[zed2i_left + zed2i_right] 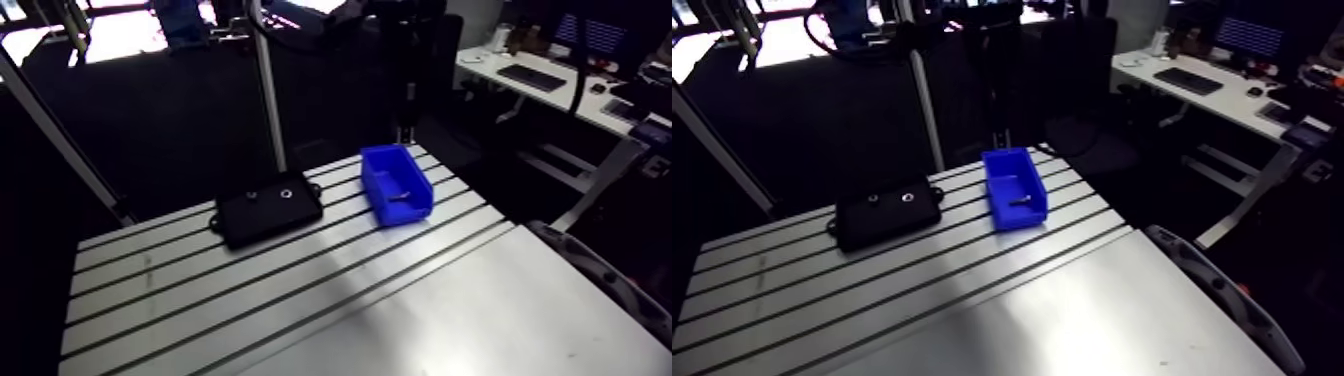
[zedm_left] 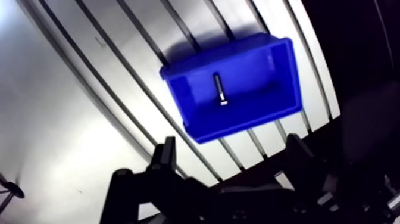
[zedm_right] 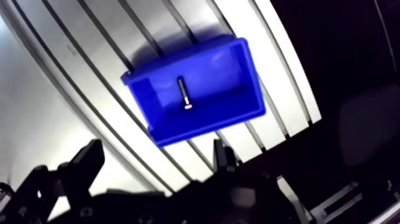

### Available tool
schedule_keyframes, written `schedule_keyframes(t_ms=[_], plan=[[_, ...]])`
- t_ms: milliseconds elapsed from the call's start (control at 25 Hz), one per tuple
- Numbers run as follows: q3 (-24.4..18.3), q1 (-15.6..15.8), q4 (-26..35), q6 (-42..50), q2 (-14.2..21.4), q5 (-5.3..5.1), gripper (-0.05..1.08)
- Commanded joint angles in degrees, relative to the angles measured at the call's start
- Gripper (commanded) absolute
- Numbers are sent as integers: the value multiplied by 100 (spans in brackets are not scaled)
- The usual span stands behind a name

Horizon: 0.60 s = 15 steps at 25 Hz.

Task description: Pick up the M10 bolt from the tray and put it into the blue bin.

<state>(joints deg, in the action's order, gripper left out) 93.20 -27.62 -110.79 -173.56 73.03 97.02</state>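
A silver bolt (image 2: 219,89) lies flat on the floor of the blue bin (image 2: 181,89), which stands on the slotted table near its far right edge. My gripper (image 2: 231,152) hangs above the bin, open, with nothing between its dark fingers (image 2: 166,156). The bin sits just ahead of the fingertips in the wrist view. In the arm view the gripper (image 1: 405,125) shows as a dark shape over the bin's (image 1: 372,180) far end. The black tray (image 1: 268,215) rests left of the bin, and the bolt (image 1: 400,195) is not on it.
Two small ring-shaped parts (image 1: 286,192) sit on the tray's far side. An upright metal post (image 1: 268,90) rises behind the tray. A slanted frame bar (image 1: 60,130) stands at the table's left. The table edge (image 1: 480,190) runs close beside the bin.
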Motion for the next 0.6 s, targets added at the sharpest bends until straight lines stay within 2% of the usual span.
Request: schedule_keyframes(t_ms=[40,120,200,320,440,480,600], plan=[[-492,608,1336,4352,637,-161,1],[-562,713,1477,5073,681,-328,1],[-615,775,1600,5670,752,-390,1],[-703,845,1863,6286,796,-416,1],[-764,863,2189,6681,839,-653,1],[-773,889,2268,6752,848,-697,1],[-817,1004,2364,7015,875,-689,1]])
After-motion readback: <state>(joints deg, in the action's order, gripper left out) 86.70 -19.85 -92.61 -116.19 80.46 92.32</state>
